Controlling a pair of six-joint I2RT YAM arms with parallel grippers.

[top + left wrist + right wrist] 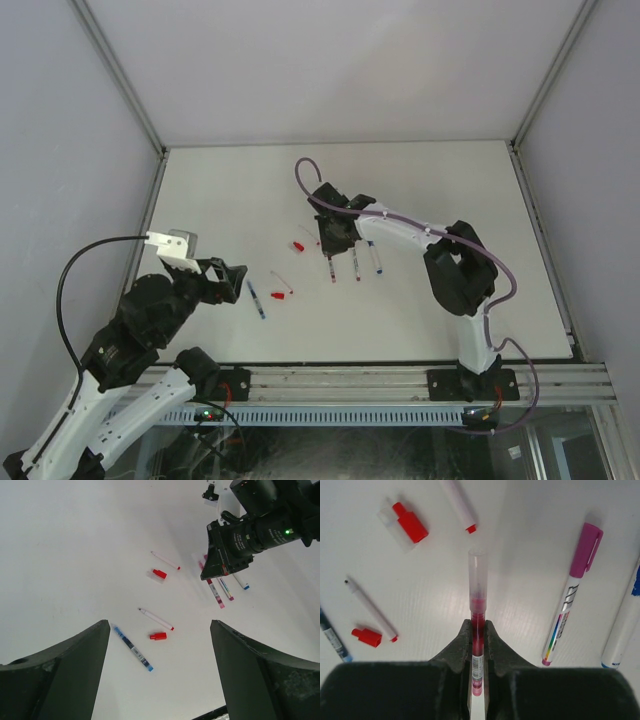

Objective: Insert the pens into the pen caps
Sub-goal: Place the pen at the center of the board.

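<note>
Red pen (477, 611), with a clear cap (477, 562) over its tip, is clamped between the closed fingers of the right gripper (477, 630) at the middle of the table (450, 190). Left gripper (159, 625) is spread wide open near a blue pen (132, 647), a red-tipped pen (156, 619) and a red cap (158, 636), all lying toward the table's near edge.

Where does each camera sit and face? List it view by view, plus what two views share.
Top external: above, behind the bases, looking down on the table; both arms, left gripper and right gripper show.
Left wrist: well above the table, facing the right gripper; own open fingers frame it.
Right wrist: looks down along its fingers, shut on a red pen.
Shared: both wrist views show a loose red cap.
</note>
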